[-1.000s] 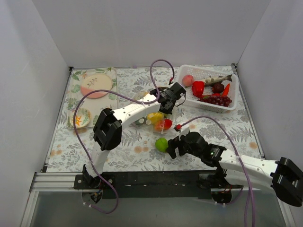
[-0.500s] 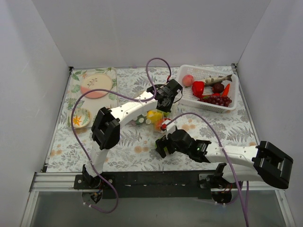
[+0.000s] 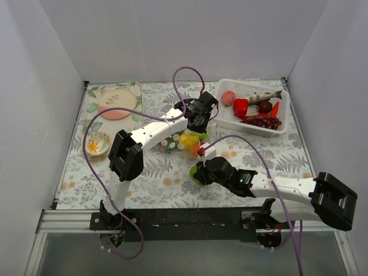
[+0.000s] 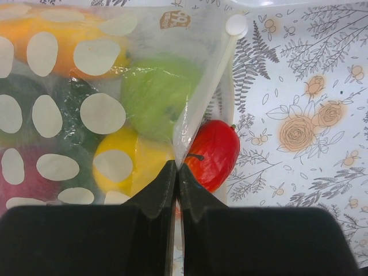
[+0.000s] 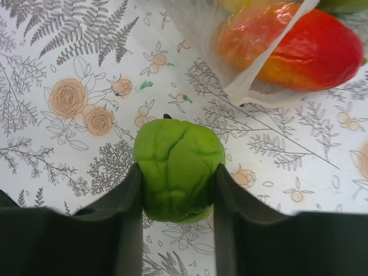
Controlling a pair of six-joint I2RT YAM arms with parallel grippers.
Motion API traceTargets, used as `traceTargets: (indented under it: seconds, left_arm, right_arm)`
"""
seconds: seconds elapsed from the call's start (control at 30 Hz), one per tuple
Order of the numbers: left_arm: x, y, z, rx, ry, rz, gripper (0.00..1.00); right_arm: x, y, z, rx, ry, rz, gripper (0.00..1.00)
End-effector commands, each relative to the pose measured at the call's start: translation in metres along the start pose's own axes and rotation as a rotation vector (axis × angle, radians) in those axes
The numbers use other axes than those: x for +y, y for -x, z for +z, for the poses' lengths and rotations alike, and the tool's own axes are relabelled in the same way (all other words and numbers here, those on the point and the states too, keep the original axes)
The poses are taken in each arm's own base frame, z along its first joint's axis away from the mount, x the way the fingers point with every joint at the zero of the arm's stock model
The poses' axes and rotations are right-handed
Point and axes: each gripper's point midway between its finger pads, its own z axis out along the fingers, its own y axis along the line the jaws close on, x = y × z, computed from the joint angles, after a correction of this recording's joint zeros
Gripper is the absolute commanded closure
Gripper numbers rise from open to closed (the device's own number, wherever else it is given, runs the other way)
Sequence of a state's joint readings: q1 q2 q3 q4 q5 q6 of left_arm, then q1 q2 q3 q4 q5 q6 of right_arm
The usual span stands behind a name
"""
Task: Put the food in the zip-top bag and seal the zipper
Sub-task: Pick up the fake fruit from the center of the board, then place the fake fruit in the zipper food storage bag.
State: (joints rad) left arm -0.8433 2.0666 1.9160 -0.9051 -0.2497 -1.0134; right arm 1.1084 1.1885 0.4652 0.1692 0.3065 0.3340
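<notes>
The polka-dot zip-top bag (image 3: pixel 179 141) lies mid-table with orange, green and yellow toy food inside (image 4: pixel 86 103). My left gripper (image 3: pixel 194 127) is shut on the bag's mouth edge (image 4: pixel 176 167), pinching the plastic just below the clear zipper strip (image 4: pixel 214 77). A red toy fruit (image 4: pixel 214 154) sits at the mouth, partly under the plastic (image 5: pixel 299 46). My right gripper (image 3: pixel 198 172) is shut on a green lumpy toy fruit (image 5: pixel 178 169), with a finger touching each side. It is low over the cloth, just in front of the bag's mouth.
A white slotted basket (image 3: pixel 225 119) at the back right holds a peach, red peppers, grapes and a fish. A tray with a pink plate (image 3: pixel 117 103) and a small dish (image 3: pixel 96 142) lies at the left. White walls enclose the floral cloth.
My right gripper has moved left to the green fruit and closed on it. My left gripper has stayed almost in place with the bag's edge.
</notes>
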Motion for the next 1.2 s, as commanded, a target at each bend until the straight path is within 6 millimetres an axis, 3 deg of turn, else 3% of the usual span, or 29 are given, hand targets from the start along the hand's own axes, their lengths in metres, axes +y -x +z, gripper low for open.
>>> traceTargets:
  seconds: [0.0,0.17,0.2,0.23,0.3,0.33,0.43,0.47,0.57,0.63,0.67,0.73,0.77,0.8,0.9,1.1,1.17]
  left_arm:
    - [-0.003,0.053,-0.06,-0.161,-0.104,-0.077,1.0]
    - [-0.004,0.073,-0.079,-0.197,-0.168,-0.12,1.0]
    - [-0.003,0.076,-0.082,-0.204,-0.173,-0.124,1.0]
    - [-0.005,0.077,-0.084,-0.202,-0.186,-0.131,1.0]
    - [-0.005,0.089,-0.094,-0.227,-0.209,-0.152,1.0]
    - [-0.006,0.092,-0.097,-0.229,-0.222,-0.166,1.0]
    - [-0.007,0.104,-0.108,-0.248,-0.275,-0.198,1.0]
    - [-0.008,0.107,-0.113,-0.25,-0.305,-0.217,1.0]
    - [-0.005,0.113,-0.125,-0.263,-0.365,-0.272,1.0]
    - [0.001,0.115,-0.126,-0.273,-0.393,-0.308,1.0]
    - [0.0,0.117,-0.137,-0.283,-0.43,-0.329,1.0]
    - [0.009,0.117,-0.133,-0.284,-0.442,-0.36,1.0]
    - [0.011,0.118,-0.134,-0.284,-0.451,-0.38,1.0]
    - [0.011,0.118,-0.137,-0.289,-0.473,-0.386,1.0]
    - [0.017,0.117,-0.136,-0.283,-0.518,-0.418,1.0]
    - [0.025,0.112,-0.124,-0.243,-0.598,-0.466,1.0]
    - [0.027,0.112,-0.124,-0.239,-0.612,-0.477,1.0]
  right_arm:
    - [-0.007,0.053,-0.023,-0.121,-0.079,0.051,0.8]
    - [-0.018,0.09,-0.067,-0.202,-0.123,0.095,0.81]
    - [-0.025,0.086,-0.074,-0.177,-0.149,0.091,0.81]
    - [-0.028,0.104,-0.088,-0.224,-0.165,0.113,0.81]
    - [-0.038,0.107,-0.1,-0.211,-0.214,0.123,0.81]
    - [-0.043,0.126,-0.113,-0.251,-0.245,0.142,0.81]
    - [-0.06,0.141,-0.127,-0.253,-0.332,0.161,0.8]
    - [-0.063,0.159,-0.136,-0.286,-0.345,0.182,0.8]
    - [-0.084,0.186,-0.146,-0.318,-0.41,0.229,0.8]
    - [-0.105,0.201,-0.144,-0.322,-0.428,0.266,0.8]
    - [-0.109,0.213,-0.147,-0.342,-0.422,0.276,0.8]
    - [-0.121,0.221,-0.133,-0.319,-0.403,0.285,0.8]
    - [-0.122,0.231,-0.131,-0.326,-0.387,0.289,0.8]
    - [-0.123,0.228,-0.115,-0.282,-0.365,0.292,0.8]
    - [-0.12,0.23,-0.092,-0.241,-0.317,0.284,0.8]
    - [-0.111,0.233,-0.058,-0.173,-0.229,0.291,0.8]
    - [-0.11,0.231,-0.05,-0.157,-0.214,0.299,0.73]
